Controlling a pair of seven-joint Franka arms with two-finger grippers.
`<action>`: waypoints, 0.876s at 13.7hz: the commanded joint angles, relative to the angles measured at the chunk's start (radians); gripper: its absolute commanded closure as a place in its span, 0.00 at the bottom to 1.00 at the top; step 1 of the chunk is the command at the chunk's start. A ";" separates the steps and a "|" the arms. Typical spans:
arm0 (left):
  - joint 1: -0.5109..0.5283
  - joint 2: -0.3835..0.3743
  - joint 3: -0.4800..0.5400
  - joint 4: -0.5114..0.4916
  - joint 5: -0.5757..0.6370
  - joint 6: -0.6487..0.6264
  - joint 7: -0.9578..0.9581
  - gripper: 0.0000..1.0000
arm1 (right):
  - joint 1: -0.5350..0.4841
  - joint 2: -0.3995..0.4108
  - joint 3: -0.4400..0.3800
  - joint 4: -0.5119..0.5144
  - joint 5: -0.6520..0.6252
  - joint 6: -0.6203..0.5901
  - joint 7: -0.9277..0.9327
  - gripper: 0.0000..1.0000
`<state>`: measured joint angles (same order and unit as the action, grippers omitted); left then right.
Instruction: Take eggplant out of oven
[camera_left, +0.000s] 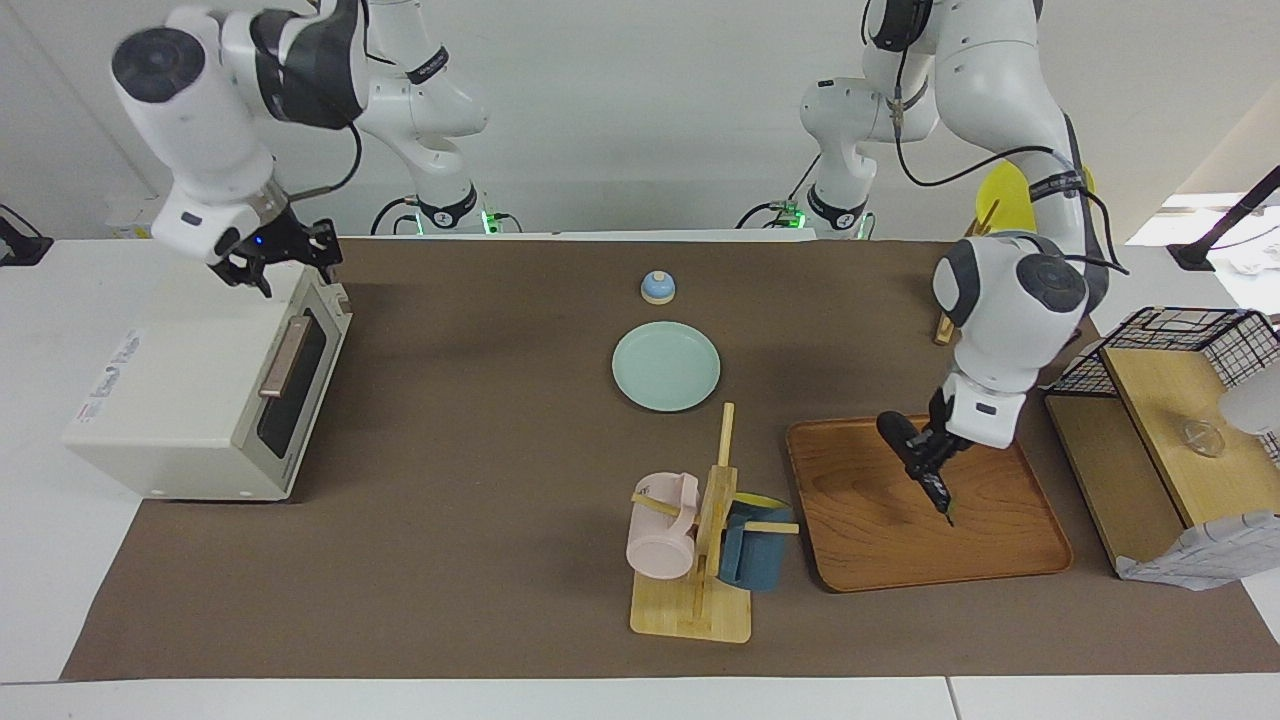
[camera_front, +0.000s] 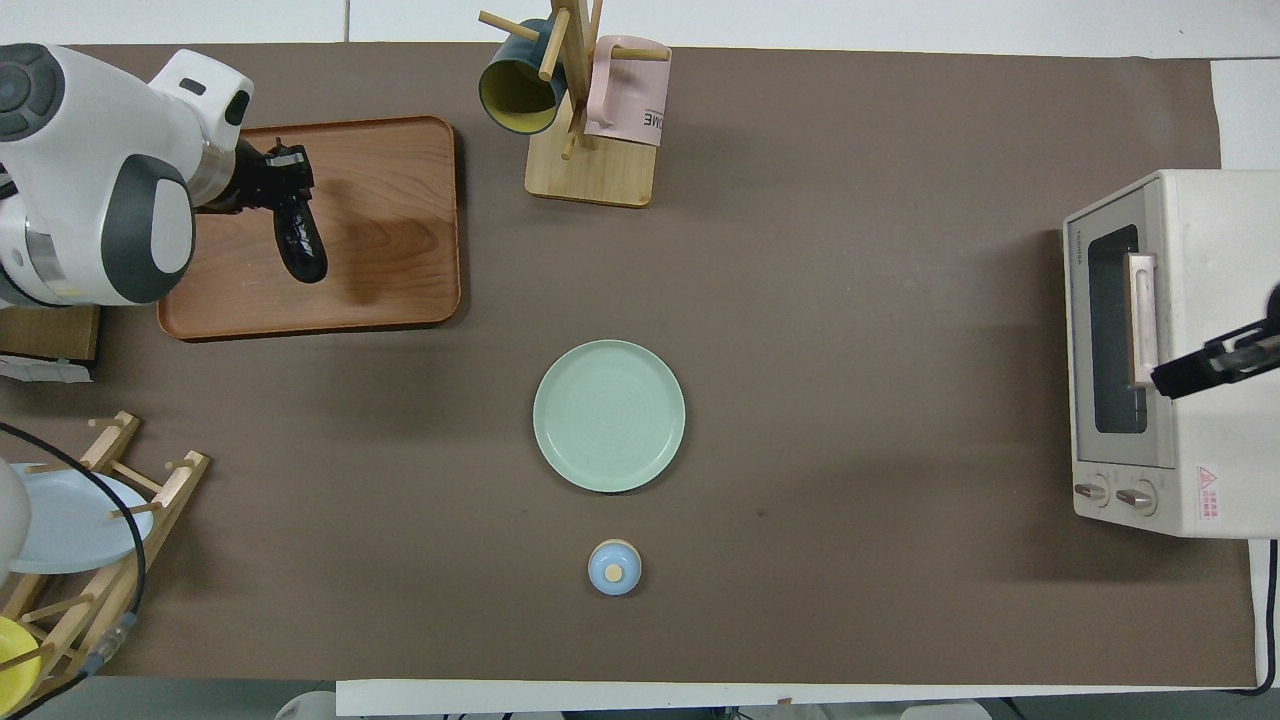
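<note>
**Eggplant held over the wooden tray, oven door shut**

In the facing view the left gripper hung at the lower right of the frame, above the wooden tray. Its fingers were closed on the eggplant, which lay about level across them, dark and glossy; whether its tip touched the wood could not be told. In the overhead view the same eggplant showed at the upper left of the frame, below the gripper and over the tray.

The oven sat at the left of the facing view, toward the right arm's end of the table, its dark glass door closed and its tan handle facing the table's middle. The right gripper hovered over the oven's top edge, fingers parted and holding nothing.

Near the middle of the frame lay a pale green plate, with a small blue bell just above it, nearer the robots. Below the plate stood a wooden mug rack carrying a pink mug and a dark blue mug, beside the tray.
</note>
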<state>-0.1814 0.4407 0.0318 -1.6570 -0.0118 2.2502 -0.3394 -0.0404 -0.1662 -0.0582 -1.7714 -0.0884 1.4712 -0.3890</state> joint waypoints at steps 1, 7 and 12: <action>-0.026 0.084 -0.010 0.118 0.068 -0.065 -0.010 0.00 | -0.018 0.022 -0.008 0.093 0.042 -0.066 0.048 0.00; 0.016 -0.427 -0.007 -0.053 0.061 -0.547 0.006 0.00 | -0.009 0.074 0.024 0.178 0.070 -0.071 0.171 0.00; 0.097 -0.510 -0.003 0.023 0.033 -0.767 0.332 0.00 | -0.025 0.131 0.064 0.240 0.068 -0.106 0.248 0.00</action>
<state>-0.1131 -0.1029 0.0329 -1.6454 0.0328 1.4971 -0.0960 -0.0455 -0.0801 -0.0052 -1.6028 -0.0414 1.4064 -0.1631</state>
